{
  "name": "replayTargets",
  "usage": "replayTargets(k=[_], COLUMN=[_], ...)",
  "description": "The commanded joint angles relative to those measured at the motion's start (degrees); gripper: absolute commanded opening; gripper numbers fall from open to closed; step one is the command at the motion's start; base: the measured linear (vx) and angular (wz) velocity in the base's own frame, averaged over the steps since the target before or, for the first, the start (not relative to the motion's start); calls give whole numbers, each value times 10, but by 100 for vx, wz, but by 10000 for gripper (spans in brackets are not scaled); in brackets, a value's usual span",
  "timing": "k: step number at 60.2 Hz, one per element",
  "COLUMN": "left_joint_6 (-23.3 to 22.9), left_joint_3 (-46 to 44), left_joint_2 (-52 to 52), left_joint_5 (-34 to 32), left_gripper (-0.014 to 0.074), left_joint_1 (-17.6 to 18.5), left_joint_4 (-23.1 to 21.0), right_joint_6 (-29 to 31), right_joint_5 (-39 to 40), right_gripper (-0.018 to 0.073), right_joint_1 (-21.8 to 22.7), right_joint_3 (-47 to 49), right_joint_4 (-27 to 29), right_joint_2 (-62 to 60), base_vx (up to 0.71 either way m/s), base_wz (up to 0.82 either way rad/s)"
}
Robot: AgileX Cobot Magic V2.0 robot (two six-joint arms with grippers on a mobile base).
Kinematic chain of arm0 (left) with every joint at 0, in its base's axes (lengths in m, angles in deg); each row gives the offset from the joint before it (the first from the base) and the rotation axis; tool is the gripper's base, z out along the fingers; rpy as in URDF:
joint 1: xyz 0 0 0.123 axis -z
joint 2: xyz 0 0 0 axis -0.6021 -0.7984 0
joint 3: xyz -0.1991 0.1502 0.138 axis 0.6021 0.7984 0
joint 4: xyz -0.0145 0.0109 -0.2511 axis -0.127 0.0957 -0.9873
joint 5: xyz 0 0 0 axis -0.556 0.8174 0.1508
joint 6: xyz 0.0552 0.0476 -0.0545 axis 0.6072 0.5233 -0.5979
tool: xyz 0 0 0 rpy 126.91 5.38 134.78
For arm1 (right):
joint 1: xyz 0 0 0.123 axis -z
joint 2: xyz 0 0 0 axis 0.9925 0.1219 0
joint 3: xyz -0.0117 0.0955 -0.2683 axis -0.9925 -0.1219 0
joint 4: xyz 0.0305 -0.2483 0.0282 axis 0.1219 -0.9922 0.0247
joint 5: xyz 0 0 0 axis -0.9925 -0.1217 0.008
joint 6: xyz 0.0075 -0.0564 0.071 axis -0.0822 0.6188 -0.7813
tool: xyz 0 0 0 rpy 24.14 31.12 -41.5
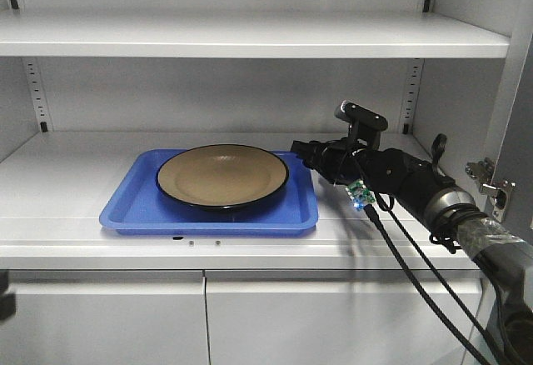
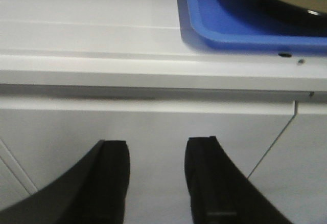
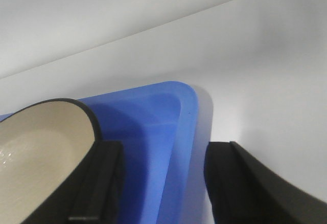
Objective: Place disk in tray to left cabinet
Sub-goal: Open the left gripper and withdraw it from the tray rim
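Front view: disk (image 1: 222, 175) in blue tray (image 1: 133, 207)

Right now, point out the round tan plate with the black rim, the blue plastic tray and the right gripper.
round tan plate (image 1: 221, 173), front view, middle of its inside.
blue plastic tray (image 1: 133, 202), front view, bare left floor.
right gripper (image 3: 161, 183), right wrist view, gap between fingertips.
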Motion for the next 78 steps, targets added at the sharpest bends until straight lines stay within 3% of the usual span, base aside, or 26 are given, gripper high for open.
replayTargets(k=[1, 11, 23, 34, 54, 57, 78], left_joint_6=[-1, -2, -21, -34, -13, -13, -15], left_joint_3=[48, 142, 213, 273, 401, 400, 399], left_joint_2=[67, 186, 303, 403, 563, 582, 583], left_joint_5=[-68, -81, -81, -81, -90, -68, -76], left_gripper=[375, 294, 132, -12, -6, -6, -6], left_joint_1=[0, 0, 0, 0, 0, 0, -11], left_joint_4=[16, 21, 75, 80, 79, 79, 79], right_joint_6=[6, 6, 6, 6, 6, 6, 6], right_joint_5=[43, 43, 43, 43, 43, 43, 43], right_gripper=[432, 432, 431, 431, 431, 431, 432], right_joint_1=[2, 2, 2, 2, 2, 2, 2], right_joint_3=[21, 21, 21, 21, 21, 21, 21], right_joint_4=[1, 1, 1, 1, 1, 1, 1], right_joint_2=[-47, -47, -47, -47, -47, -47, -47], base_vx=[0, 0, 0, 0, 0, 0, 0], base_wz=[0, 0, 0, 0, 0, 0, 0])
